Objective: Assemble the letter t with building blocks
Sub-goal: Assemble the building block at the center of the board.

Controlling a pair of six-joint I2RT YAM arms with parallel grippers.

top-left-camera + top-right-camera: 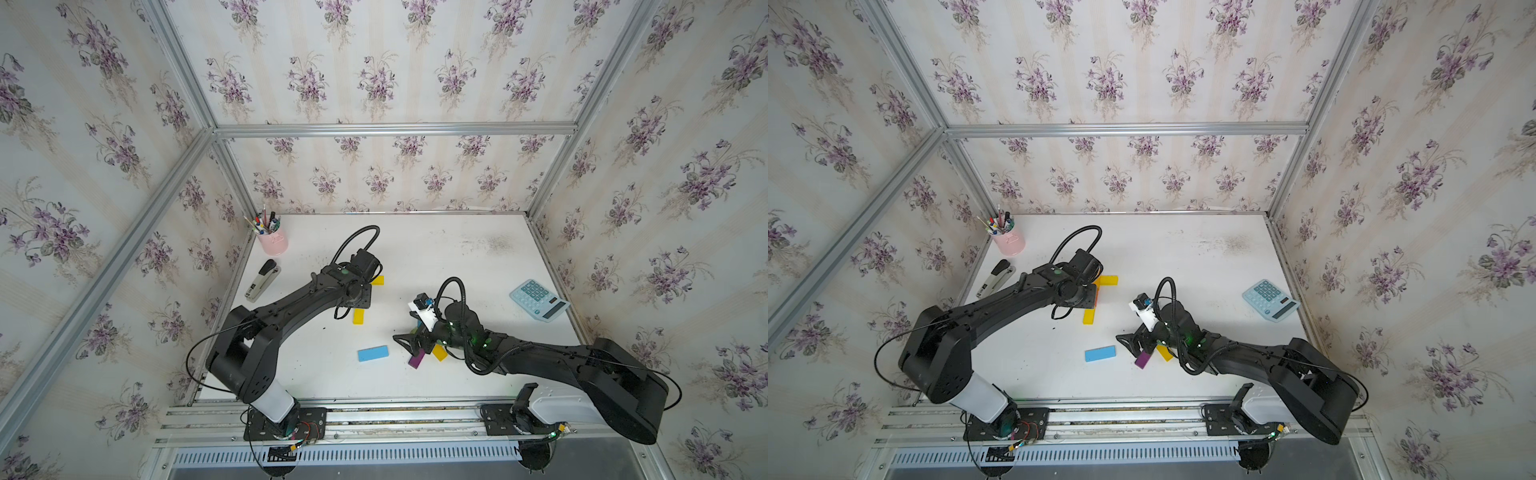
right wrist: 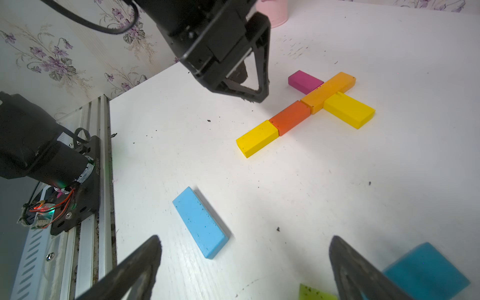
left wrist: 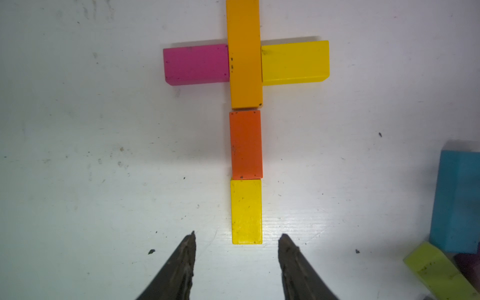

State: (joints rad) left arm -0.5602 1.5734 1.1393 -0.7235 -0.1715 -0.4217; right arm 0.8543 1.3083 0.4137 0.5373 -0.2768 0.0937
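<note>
The left pincer (image 3: 238, 235) stands open and empty, hanging just off the foot of the letter and clear of it. The right pincer (image 2: 245, 237) gapes wide near the light blue block (image 2: 200, 222) and holds nothing.

The t lies flat a little left of centre in a top view, half under the left arm. It has a long amber block (image 3: 244, 52) flanked by a magenta block (image 3: 196, 64) and a yellow crossbar block (image 3: 294, 62). Below those come an orange-red block (image 3: 246, 144) and the last yellow block (image 3: 246, 211).

To my eye the letter looks finished, so the risk is in leaving it. The pieces are only butted together. A sideways drift of the left fingertips while rising could knock the yellow foot askew, or widen the thin seam under the amber piece. The right arm works close by, among the spare teal block (image 2: 426, 270), lime block (image 2: 315, 293) and purple block (image 1: 417, 358). A long sweep from there could slide a spare into the stem, or bring the arms together.

The white tabletop (image 1: 457, 257) is smooth, scuffed and speckled with dark crumbs, so blocks would likely skid on it. A stapler (image 1: 262, 280) and a pink pen cup (image 1: 273, 241) sit at its left, a pale blue calculator (image 1: 539, 300) at its right. The walls carry violet-sprig wallpaper in an aluminium frame
</note>
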